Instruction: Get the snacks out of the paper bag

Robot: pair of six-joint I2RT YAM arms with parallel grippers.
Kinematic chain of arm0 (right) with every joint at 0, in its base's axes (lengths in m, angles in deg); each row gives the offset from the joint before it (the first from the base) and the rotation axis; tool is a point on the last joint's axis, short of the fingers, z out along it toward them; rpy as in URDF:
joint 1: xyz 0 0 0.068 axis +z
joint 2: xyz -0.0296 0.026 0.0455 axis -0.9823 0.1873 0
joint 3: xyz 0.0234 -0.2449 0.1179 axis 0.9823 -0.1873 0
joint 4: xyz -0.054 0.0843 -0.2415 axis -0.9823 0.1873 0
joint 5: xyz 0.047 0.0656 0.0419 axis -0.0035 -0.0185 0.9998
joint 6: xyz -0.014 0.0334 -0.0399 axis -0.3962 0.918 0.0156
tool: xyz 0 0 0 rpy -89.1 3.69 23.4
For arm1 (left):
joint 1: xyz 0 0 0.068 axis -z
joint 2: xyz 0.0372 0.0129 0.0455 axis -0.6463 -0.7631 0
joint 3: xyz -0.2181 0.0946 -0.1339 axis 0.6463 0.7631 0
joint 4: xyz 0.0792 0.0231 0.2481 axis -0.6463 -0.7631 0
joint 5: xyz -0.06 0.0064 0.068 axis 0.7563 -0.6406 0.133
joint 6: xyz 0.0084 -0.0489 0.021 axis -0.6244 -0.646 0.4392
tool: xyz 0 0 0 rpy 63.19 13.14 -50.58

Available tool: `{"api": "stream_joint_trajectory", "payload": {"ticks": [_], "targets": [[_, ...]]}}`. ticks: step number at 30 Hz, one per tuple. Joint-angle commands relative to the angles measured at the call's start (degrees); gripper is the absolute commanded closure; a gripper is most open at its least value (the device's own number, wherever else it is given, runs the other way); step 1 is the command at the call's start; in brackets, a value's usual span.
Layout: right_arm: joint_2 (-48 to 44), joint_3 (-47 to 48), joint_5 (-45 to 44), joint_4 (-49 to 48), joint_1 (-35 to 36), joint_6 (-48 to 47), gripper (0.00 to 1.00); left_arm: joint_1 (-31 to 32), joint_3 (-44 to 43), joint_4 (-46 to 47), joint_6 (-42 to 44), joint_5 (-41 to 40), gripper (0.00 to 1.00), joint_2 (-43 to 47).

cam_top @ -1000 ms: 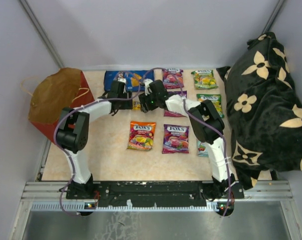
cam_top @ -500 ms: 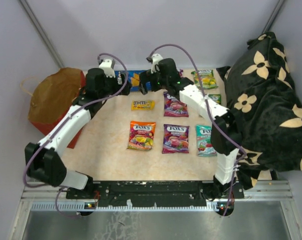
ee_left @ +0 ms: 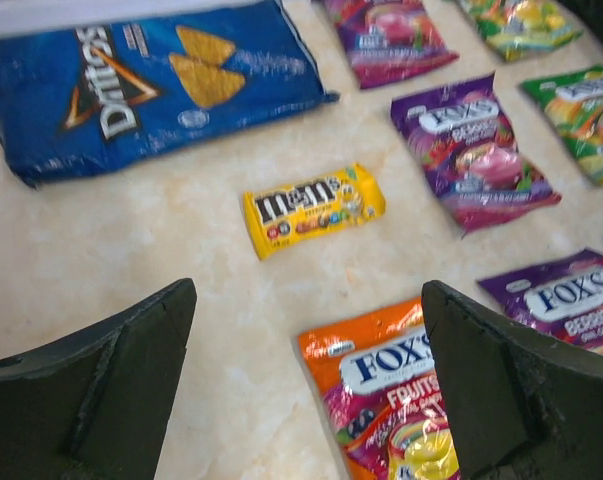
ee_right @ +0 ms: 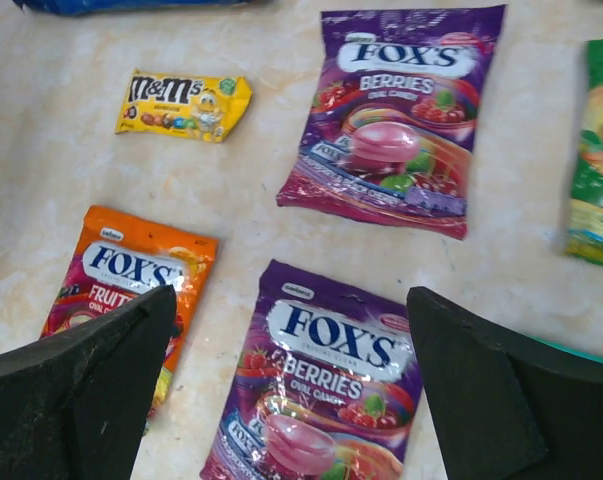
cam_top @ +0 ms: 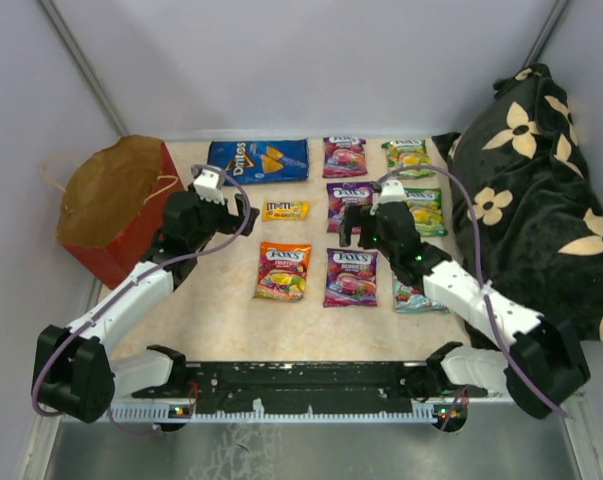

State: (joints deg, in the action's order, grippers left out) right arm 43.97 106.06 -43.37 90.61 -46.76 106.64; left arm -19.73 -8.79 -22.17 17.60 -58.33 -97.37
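Both claws hung open and held nothing: the left claw (ee_left: 306,300) with its jaws spread wide above the orange packet (ee_left: 391,400), the right claw (ee_right: 291,300) likewise spread over a purple packet (ee_right: 316,385). The paper bag (cam_top: 111,205) lay tilted at about 9 o'clock on the surface (cam_top: 211,300), its brown inside facing up. No packet showed in it from above, though its depth could not be read.

The snacks lay flat in loose rows across the middle and 12 o'clock side. The Doritos bag (cam_top: 258,160) was at 12 o'clock and the M&M's packet (cam_top: 285,210) lay just at its 6 o'clock. The green packets (cam_top: 409,158) were toward 2 o'clock, and a teal packet (cam_top: 411,295) lay partly under the right arm. The black flowered cloth (cam_top: 531,230) was heaped at 3 o'clock.

These packets were probably light and limp, their glossy film slippery and apt to slide on the smooth surface rather than lift. A crimped end seam looked the best hold, pinched from the side. The Doritos bag seemed puffed and its chips fragile, so the flat top seal suited it better than the belly. The M&M's packet was small and lumpy, and a pinch across its short width would likely do. The paper bag looked stiff but light, so any reach inside might push it along.
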Motion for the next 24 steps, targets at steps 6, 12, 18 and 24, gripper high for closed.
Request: {"api": "stream_joint_trajectory", "payload": {"ticks": [6,12,18,24], "targets": [[-12.23,-10.18,-3.73,-3.94,-1.42,0.89,0.01,0.33,8.40,10.71,0.34,0.95,0.00,5.42],[-14.76,-11.98,-4.84,-2.60,-1.45,0.66,0.01,0.64,8.91,11.12,0.22,-2.75,0.00,8.05],[-16.39,-12.19,-5.22,-2.89,-1.48,0.69,0.01,0.95,8.53,10.69,0.72,-3.43,0.00,7.75],[-16.38,-12.76,-6.27,-4.31,-1.46,1.67,0.01,1.43,8.00,10.30,1.16,-4.29,0.00,7.56]]}}
